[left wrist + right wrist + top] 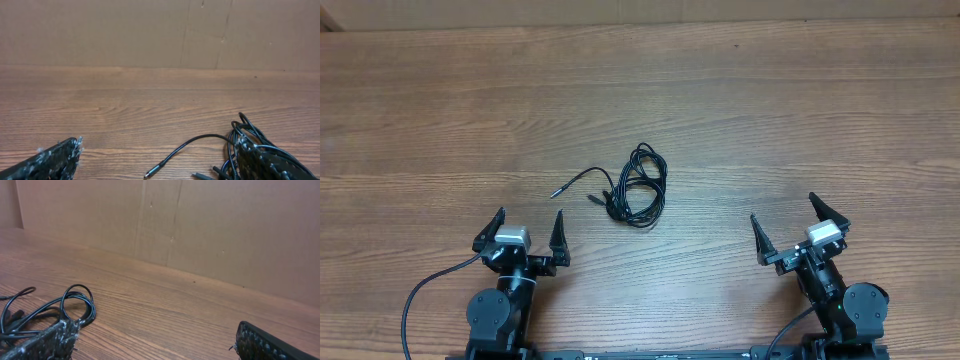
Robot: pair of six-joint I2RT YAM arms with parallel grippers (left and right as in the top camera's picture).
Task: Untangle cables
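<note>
The wooden table (640, 90) fills the frame. The left gripper (529, 220), lower left, and the right gripper (783, 210), lower right, both gape wide, holding nothing. The cables (638, 187) lie bunched at centre, above and between the two grippers, touching neither.

Wood-grain table (740, 110), plain brown cardboard wall (225, 230) with seams behind, even light

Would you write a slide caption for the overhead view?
Tangled cables lie on the wooden table, ahead of the open left hand and right hand.
</note>
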